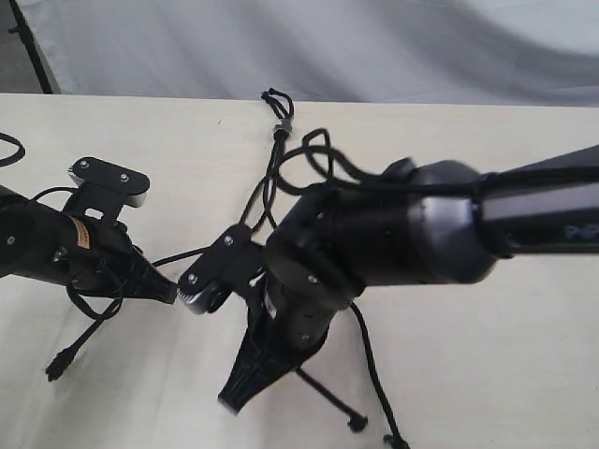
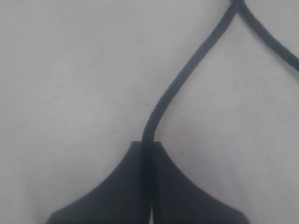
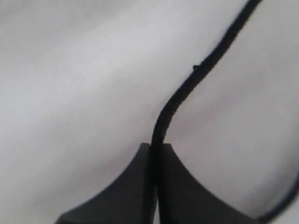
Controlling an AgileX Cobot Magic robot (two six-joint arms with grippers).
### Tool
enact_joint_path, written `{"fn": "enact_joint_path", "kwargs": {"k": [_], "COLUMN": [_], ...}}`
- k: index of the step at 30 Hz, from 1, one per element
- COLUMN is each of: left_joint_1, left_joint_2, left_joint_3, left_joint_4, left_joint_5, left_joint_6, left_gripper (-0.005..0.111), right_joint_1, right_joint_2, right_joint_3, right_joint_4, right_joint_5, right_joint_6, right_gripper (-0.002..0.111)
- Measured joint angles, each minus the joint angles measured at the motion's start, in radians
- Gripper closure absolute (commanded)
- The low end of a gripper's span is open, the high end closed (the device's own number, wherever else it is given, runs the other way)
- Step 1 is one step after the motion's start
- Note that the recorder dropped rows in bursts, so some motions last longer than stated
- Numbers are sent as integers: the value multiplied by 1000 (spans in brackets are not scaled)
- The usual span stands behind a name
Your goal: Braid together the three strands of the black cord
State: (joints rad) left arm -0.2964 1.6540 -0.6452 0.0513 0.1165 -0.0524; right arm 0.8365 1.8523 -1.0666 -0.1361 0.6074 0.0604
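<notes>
The black cord lies on the pale table, its grey band (image 1: 281, 124) and little loops at the far edge. The three strands run from the band toward the near side and pass under my right arm. My left gripper (image 1: 171, 294) is shut on one strand (image 2: 187, 70), which leaves the fingertips and meets a second strand (image 2: 273, 42). My right gripper (image 1: 230, 402) points down at the table near the front and is shut on another strand (image 3: 187, 88). Two knotted strand tips (image 1: 357, 423) lie to the right of it. Much of the crossing is hidden by the right arm.
A black tail with a small end piece (image 1: 56, 367) lies on the table below the left arm. A grey cloth backdrop (image 1: 374, 47) stands behind the table's far edge. The two arms are close together at mid-table.
</notes>
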Motion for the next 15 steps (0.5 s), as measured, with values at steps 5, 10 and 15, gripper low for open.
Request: {"fn": "enact_joint_path", "kwargs": {"k": [5,10,15], "left_joint_1": [0,0,0], "left_joint_2": [0,0,0], "left_joint_3": [0,0,0], "left_joint_4": [0,0,0], "left_joint_5": [0,0,0], "left_joint_6": [0,0,0], "left_gripper": [107,107,107], "right_joint_1": [-114,-286,-411], "right_joint_2": [-96,-103,-26], "right_joint_3": [-2,-2,-2], "right_joint_4": [-165,-244,-250], "right_joint_5": [35,39,30], "right_joint_6": [33,41,43], "right_gripper": [108,108,108]}}
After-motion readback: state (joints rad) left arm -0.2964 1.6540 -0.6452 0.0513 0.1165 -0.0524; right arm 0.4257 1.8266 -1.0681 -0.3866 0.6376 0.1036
